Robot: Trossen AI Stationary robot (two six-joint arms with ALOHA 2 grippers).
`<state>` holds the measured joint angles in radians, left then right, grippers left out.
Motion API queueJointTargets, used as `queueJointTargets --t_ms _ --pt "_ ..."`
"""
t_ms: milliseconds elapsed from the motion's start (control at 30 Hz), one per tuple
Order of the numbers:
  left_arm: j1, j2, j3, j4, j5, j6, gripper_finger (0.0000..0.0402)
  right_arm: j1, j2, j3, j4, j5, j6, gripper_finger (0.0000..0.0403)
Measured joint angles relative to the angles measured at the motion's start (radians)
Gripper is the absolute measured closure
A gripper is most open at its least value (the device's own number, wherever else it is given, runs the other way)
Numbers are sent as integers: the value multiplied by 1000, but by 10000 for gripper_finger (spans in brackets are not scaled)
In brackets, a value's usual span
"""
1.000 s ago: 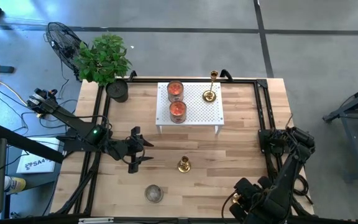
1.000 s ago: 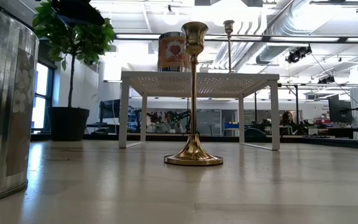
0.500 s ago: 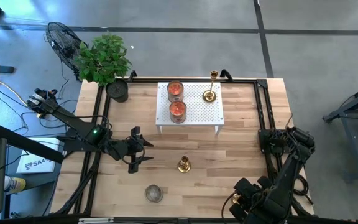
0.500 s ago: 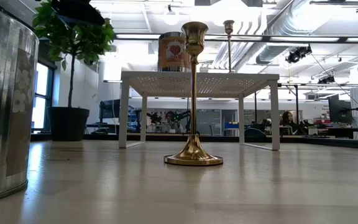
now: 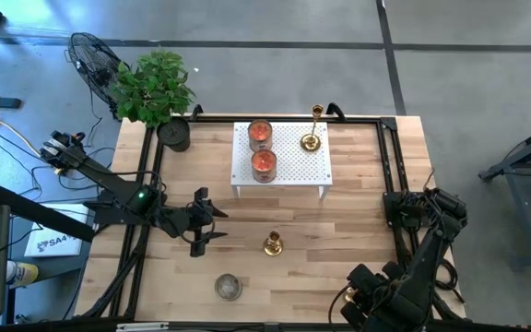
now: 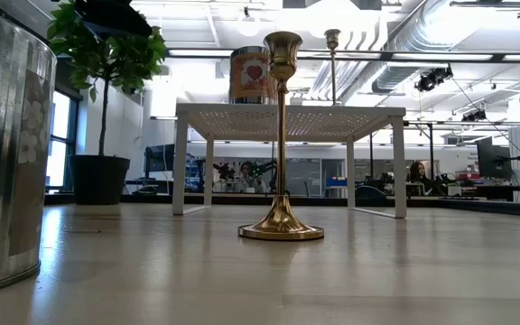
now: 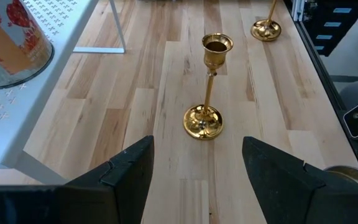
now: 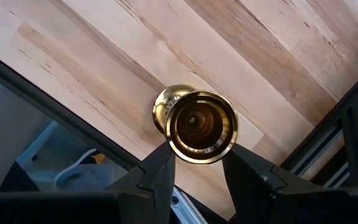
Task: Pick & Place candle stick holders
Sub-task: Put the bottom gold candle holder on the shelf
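No shift; candlestick at R gripper (image 8: 202, 127)

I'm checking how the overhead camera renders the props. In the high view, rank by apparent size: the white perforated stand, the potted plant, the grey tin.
1. White perforated stand, the broadest footprint.
2. Potted plant, leaves spreading somewhat less.
3. Grey tin, clearly smallest.
The plant stands taller, so nearer the camera; its rank against the stand is less sure.

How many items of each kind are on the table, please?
Gold candle stick holders: 3
Jar candles: 2
Grey tin: 1
Potted plant: 1
White shelf: 1
Total: 8
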<state>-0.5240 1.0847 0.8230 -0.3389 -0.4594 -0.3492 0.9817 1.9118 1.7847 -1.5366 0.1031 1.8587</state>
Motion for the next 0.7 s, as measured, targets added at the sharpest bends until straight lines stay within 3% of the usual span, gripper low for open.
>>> queueJointTargets --t_ms 433,700 --pt "0 0 0 0 0 0 163 0 0 0 0 7 10 204" --pt "0 0 0 0 0 0 163 0 0 0 1 -27 29 192"
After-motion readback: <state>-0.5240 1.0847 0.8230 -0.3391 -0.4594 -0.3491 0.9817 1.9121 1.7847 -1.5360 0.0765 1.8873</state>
